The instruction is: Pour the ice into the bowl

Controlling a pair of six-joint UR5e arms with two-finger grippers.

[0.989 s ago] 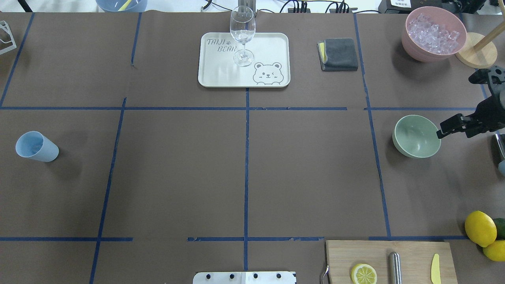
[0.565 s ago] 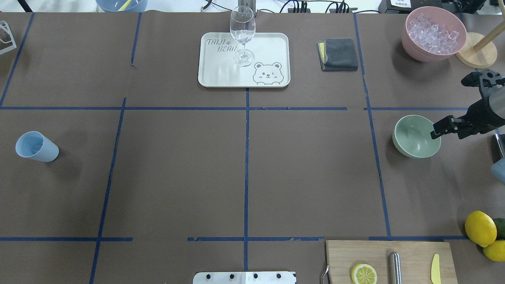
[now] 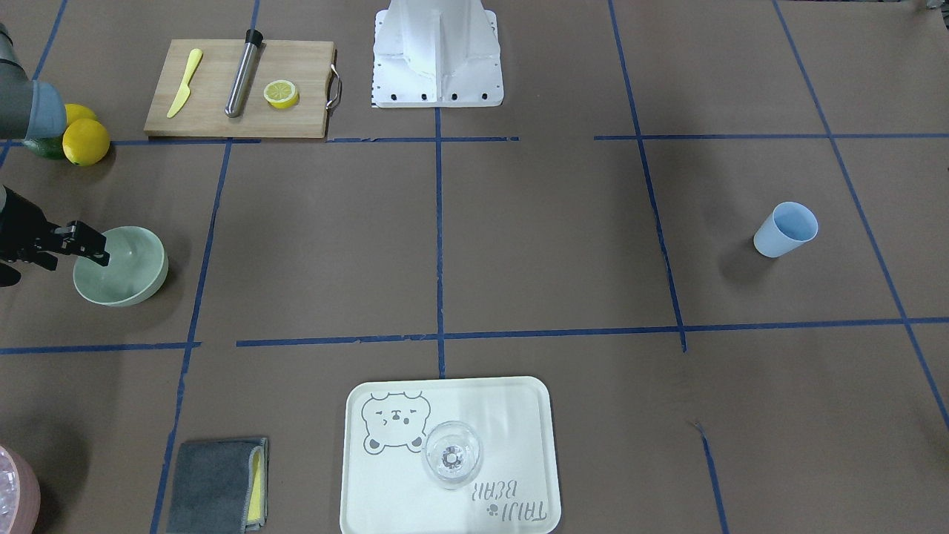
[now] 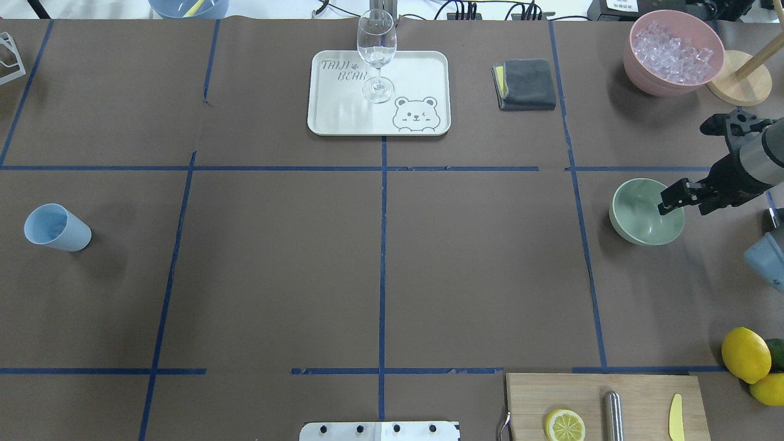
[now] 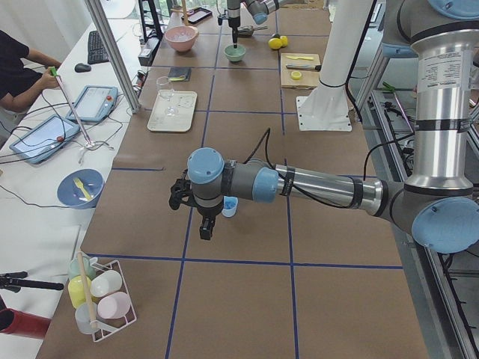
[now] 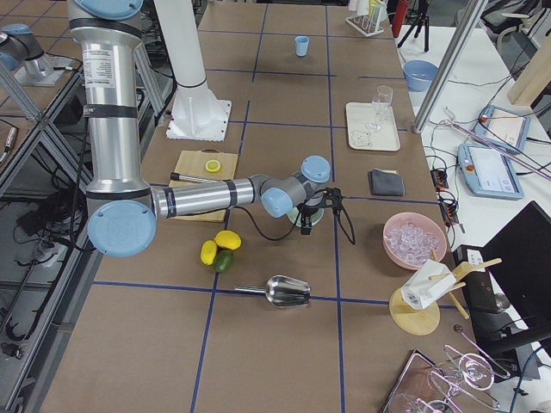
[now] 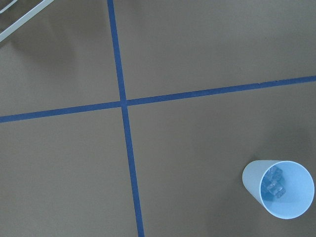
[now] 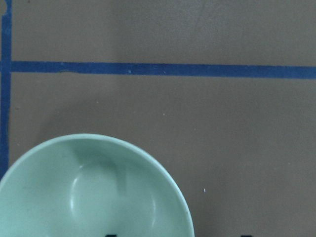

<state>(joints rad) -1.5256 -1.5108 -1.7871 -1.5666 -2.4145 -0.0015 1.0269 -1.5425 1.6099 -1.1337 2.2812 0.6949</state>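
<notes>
Far off to the tray's left, and closer to the robot, stands the light blue cup (image 4: pixel 57 228), with a few clear cubes of ice (image 7: pixel 274 183) down in its bottom. The left gripper (image 5: pixel 206 226) hangs pointing down just beside that cup; fingers apart or together, I can't tell from this end of the table. Now the white bear tray (image 4: pixel 343 119) itself, with a wine glass (image 4: pixel 376 55) upright near its middle. A folded grey cloth (image 4: pixel 525 84) lies just right of the tray. Further right and nearer the robot is the sage-green bowl (image 4: pixel 640 214). The right gripper (image 4: pixel 669 200) is at its right rim, jaws spread, one tip inside the rim and one outside. Farthest right of the tray sits a pink bowl (image 4: pixel 640 73) heaped with clear cubes.
</notes>
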